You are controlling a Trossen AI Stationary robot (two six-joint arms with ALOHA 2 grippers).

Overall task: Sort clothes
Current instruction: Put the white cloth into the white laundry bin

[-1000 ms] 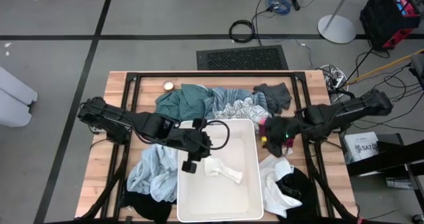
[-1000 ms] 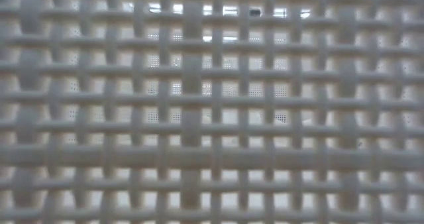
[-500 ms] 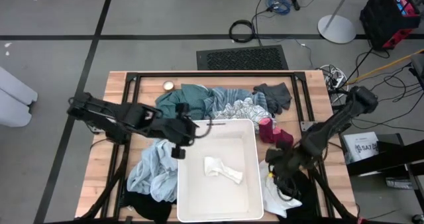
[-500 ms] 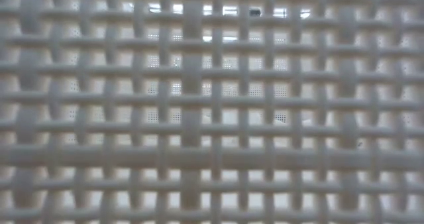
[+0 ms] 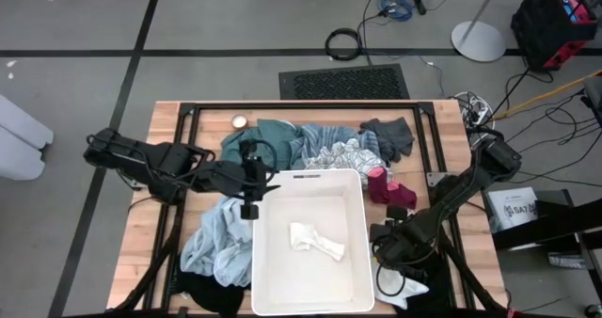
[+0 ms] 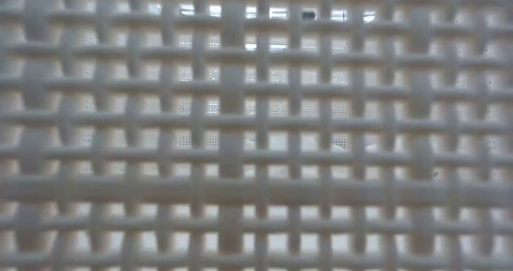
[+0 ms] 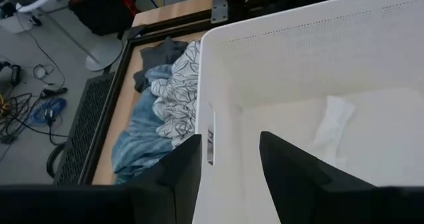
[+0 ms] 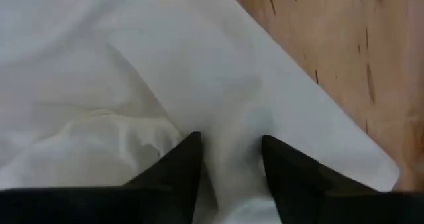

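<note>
Right fingers (image 8: 228, 159) closing on white garment (image 8: 165, 85), soft, creased.

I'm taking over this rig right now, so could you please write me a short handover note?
Left gripper: open, empty, above the bin's far left corner.
Right gripper: down on the white garment right of the bin, fingers astride a fold; grip not confirmed.
Done: one white piece lies in the bin.
Left: teal, striped, grey, pink sock, light blue and black clothes on the table.
</note>
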